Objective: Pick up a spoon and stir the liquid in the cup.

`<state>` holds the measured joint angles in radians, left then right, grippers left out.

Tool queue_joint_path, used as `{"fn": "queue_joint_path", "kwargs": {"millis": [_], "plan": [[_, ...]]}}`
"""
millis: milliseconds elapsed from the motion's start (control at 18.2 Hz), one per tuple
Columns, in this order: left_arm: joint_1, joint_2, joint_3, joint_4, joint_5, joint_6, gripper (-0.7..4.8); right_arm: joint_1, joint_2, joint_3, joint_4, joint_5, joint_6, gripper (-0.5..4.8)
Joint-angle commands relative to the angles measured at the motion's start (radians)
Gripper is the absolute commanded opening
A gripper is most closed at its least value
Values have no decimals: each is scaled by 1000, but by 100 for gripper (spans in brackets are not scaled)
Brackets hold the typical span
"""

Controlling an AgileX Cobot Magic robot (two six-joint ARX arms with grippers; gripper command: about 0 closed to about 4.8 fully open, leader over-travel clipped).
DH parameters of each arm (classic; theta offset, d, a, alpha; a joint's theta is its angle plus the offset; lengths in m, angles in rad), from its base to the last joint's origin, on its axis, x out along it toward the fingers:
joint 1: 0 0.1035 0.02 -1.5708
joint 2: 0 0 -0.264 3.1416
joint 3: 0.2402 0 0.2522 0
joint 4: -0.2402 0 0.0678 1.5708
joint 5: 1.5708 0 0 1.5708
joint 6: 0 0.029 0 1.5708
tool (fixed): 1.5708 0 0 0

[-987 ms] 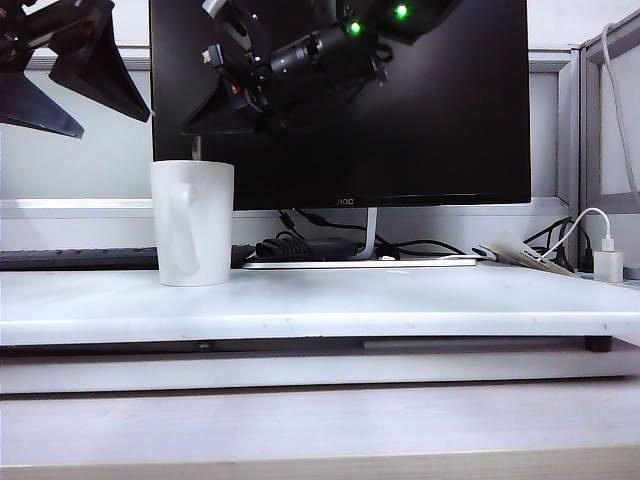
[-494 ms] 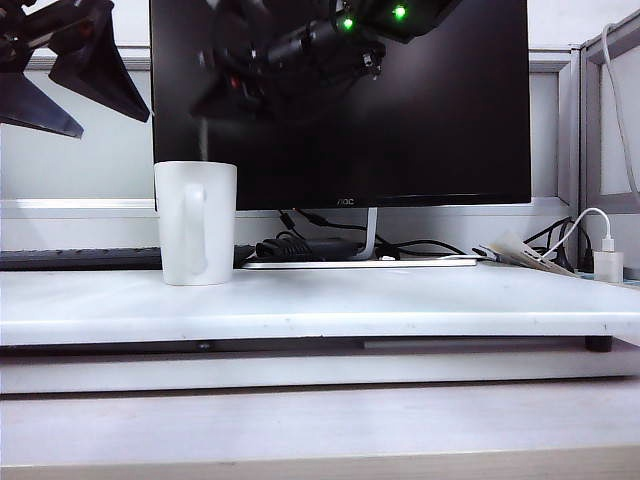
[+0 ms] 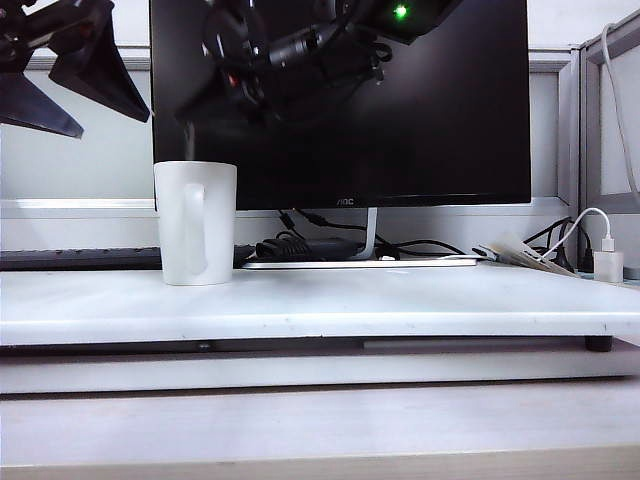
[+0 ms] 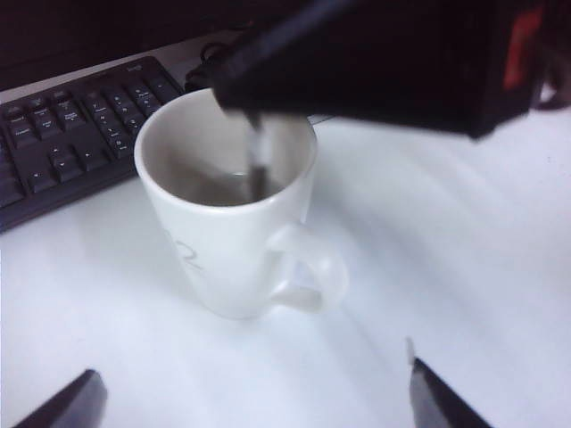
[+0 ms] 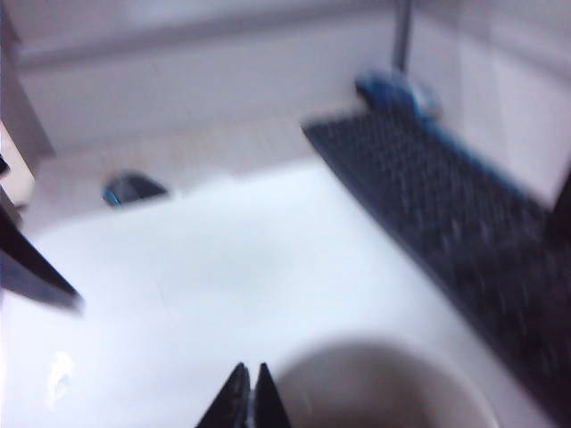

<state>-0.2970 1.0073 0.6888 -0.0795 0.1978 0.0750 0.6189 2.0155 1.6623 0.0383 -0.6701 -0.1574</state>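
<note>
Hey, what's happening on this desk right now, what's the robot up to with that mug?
The right gripper hangs over the white cup, shut on a thin grey spoon that dips into the liquid, so it seems to be stirring. The left gripper waits open, off to the left and above the desk, holding nothing. A keyboard lies just behind the cup.

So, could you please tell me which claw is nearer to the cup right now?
Right. The right claw hangs directly above the cup, shut on the spoon dipping into it. The left claw hovers open, off to the cup's left.
</note>
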Motion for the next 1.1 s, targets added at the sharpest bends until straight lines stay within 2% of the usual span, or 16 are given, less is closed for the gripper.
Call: {"fn": "queue_joint_path", "kwargs": {"millis": [55,219,274,384,603,877,932,1042,1097], "plan": [[0,-2,3,6,-3,4,479,0,-7,3,-57,148,-10,-6],[0,-2,3,7,-3,4,479,-1,-6,3,-23,273,-35,-6],[0,-2,3,7,-3,4,479,-2,-6,3,2,279,-35,-6],[0,-2,3,7,-3,4,479,-2,-7,3,56,259,-34,-6],[0,-2,3,7,-3,3,479,1,-7,3,94,153,-34,-6],[0,-2,3,7,-3,3,479,0,-7,3,92,125,-26,-4],[0,-2,3,7,-3,3,479,0,-7,3,92,126,-26,20],[0,-2,3,10,-3,3,479,0,-8,3,93,130,-26,199],[0,-2,3,14,-3,3,479,0,-8,3,93,131,-26,241]]}}
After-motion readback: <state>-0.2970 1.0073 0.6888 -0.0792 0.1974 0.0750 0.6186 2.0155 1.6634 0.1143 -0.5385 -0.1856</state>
